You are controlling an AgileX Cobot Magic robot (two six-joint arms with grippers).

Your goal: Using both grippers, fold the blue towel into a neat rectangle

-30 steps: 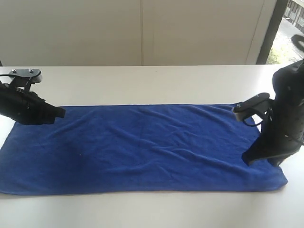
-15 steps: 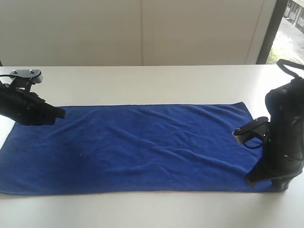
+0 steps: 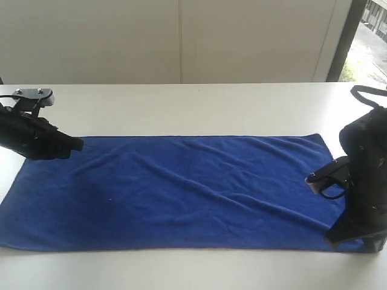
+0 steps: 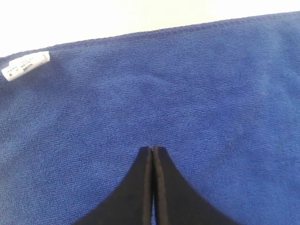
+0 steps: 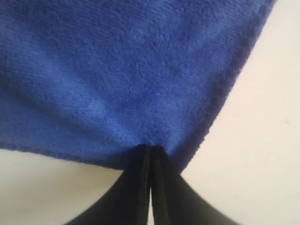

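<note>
Where right tool (image 5: 151,147) touches towel (image 5: 117,70) corner, white table (image 5: 262,140) shows beyond both edges.

Looks like a robotics lab or test room to me: bare white table (image 3: 199,103), plain pale panelled wall (image 3: 91,36) behind it, dark-framed window (image 3: 370,30) at the side, plus a left robot arm (image 3: 30,138) and right robot arm (image 3: 366,175) working over the tabletop.

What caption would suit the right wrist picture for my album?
Shut right gripper poised at a corner of the blue towel on a pale table.
</note>
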